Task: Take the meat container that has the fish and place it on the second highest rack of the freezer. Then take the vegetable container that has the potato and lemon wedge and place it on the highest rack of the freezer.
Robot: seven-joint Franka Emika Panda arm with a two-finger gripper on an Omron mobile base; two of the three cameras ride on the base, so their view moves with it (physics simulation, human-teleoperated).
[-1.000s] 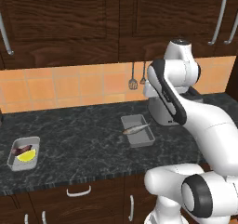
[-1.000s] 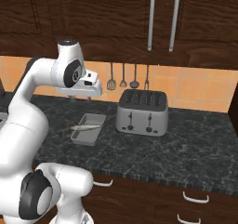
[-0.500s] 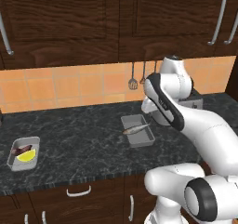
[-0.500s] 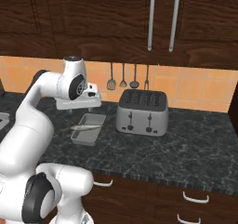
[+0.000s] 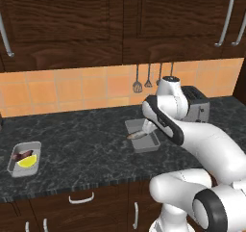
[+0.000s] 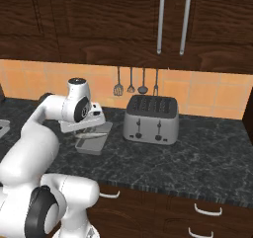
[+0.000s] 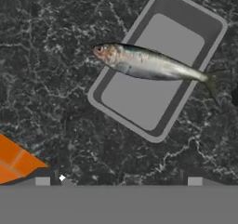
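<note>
The grey meat container (image 5: 143, 135) (image 6: 92, 142) (image 7: 153, 100) sits on the dark counter. A silvery fish (image 5: 138, 135) (image 7: 151, 65) lies slantwise across it, head and tail over the rims. My gripper (image 7: 118, 180) (image 6: 85, 131) hovers just above this tray, open, with its fingertips (image 7: 42, 180) wide apart and nothing between them. Far left on the counter stands the vegetable container (image 5: 14, 157), holding the yellow lemon wedge (image 5: 28, 161) and the dark potato (image 5: 22, 155). The freezer and its racks are out of view.
A silver toaster (image 6: 150, 119) (image 5: 196, 103) stands right of the fish tray. Utensils (image 6: 130, 82) hang on the orange tile wall behind. Dark wood cabinets (image 5: 120, 19) hang above the counter, with drawers (image 6: 197, 210) below its front edge.
The arm has swung down, and the hand now sits lower, close over the fish tray. The trays have not moved.
</note>
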